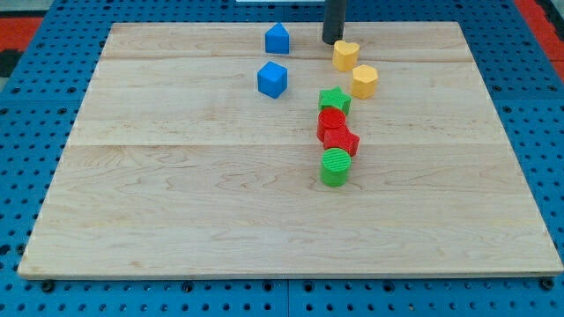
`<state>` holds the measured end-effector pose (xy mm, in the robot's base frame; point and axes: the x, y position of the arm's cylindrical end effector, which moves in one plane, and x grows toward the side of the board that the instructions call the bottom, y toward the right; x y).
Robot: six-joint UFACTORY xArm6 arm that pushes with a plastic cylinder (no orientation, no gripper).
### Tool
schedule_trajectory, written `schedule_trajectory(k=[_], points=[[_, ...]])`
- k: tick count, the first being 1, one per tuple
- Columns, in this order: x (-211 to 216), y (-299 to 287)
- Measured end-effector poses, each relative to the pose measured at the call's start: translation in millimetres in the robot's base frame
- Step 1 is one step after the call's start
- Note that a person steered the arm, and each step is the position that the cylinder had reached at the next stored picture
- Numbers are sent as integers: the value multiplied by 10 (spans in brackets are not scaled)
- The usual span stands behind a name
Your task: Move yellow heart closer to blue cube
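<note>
Pale wooden board [176, 220] carrying yellow heart [345, 55], yellow block [365, 81], blue cube [272, 79], blue block [278, 39], green star [334, 100], two red blocks [336, 132], green cylinder [335, 166]

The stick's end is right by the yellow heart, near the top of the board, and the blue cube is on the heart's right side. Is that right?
Not quite. In the camera view, the blue cube sits to the left of the yellow heart, not its right. The rest holds: my tip is right beside the heart, near the view's top.

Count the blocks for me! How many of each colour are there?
Blue: 2, the blue triangular block and blue cube
Yellow: 2, the yellow heart and yellow hexagon block
Green: 2, the green star and green cylinder
Red: 2, the upper red block and lower red block
Total: 8
</note>
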<state>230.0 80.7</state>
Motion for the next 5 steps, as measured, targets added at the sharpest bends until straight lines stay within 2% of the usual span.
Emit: schedule_trajectory(k=[1, 2, 4, 5], points=[[-138, 579], [-113, 857], [397, 395], [382, 151]])
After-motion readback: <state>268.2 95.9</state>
